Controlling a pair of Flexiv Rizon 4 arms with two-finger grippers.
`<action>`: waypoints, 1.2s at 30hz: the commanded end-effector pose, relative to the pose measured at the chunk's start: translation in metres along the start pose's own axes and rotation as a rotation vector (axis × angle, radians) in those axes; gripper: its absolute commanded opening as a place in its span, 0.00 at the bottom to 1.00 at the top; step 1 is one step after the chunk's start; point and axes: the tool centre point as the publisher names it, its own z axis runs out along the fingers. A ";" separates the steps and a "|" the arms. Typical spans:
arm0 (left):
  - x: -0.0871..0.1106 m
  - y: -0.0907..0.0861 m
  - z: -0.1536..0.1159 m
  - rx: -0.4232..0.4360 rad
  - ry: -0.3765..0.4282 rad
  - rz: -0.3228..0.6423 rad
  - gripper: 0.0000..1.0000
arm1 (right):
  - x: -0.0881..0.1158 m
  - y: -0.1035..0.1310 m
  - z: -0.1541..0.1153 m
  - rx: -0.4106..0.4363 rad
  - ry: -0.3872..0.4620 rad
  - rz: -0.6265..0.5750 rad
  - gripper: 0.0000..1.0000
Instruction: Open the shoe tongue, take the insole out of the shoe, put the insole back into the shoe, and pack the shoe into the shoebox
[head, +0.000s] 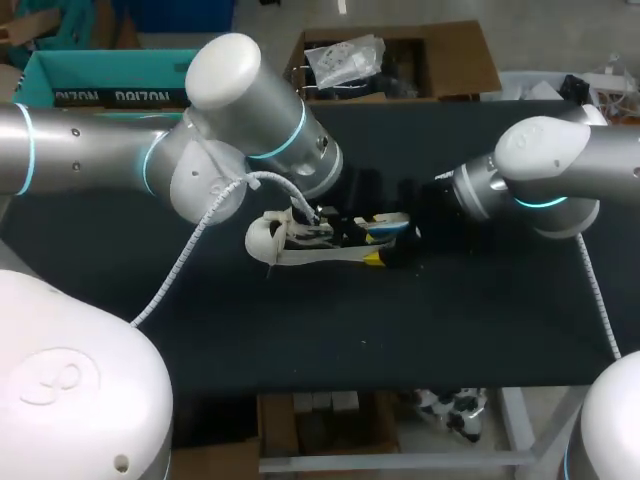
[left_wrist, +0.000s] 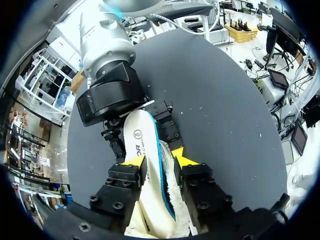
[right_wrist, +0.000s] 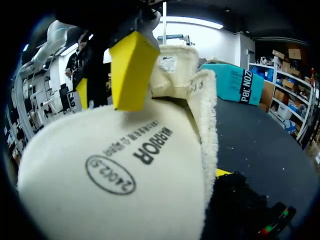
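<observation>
My left end effector (left_wrist: 159, 160) is part open around the insole at mid-worktop (head: 480, 310), with one tip on the fleece collar. The insole (left_wrist: 142, 140) runs lengthwise out of the shoe to the right. My right end effector (head: 380, 242), which is the nearer one, appears clamped across its outer end.

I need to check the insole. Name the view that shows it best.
Left wrist view: the insole shows along most of its length, from the left gripper to the right gripper. The right wrist view has only its printed end, close up. In the head view it is too small to make out.
</observation>
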 end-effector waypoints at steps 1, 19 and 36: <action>0.000 0.002 0.012 0.001 -0.032 -0.009 0.36 | 0.003 -0.003 0.002 -0.004 0.000 -0.002 0.00; -0.018 0.001 0.015 -0.047 -0.128 -0.077 0.15 | 0.003 -0.003 0.002 -0.004 0.000 -0.002 0.00; -0.033 0.013 0.010 -0.042 -0.141 -0.122 0.00 | 0.003 -0.003 0.002 -0.004 0.000 -0.002 0.00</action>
